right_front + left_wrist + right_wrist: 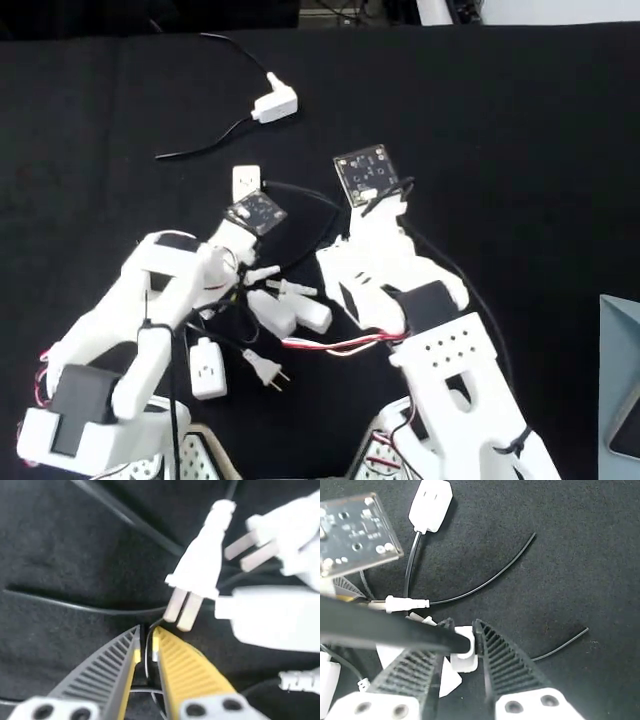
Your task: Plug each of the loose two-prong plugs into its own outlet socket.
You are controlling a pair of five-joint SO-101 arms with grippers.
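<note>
Left hand (146,634) closed on thin cord (147,661); plug (200,560) lies close by, prongs pointing back at it. Right hand (462,626) grips white block (465,660)

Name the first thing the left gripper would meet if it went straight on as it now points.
Probably the black tablecloth, just under the black cable pinched in the left gripper; depth is unclear.

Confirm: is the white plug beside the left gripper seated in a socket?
No, the white plug has both prongs bare and pointing toward the left gripper, with nothing around them.
</note>
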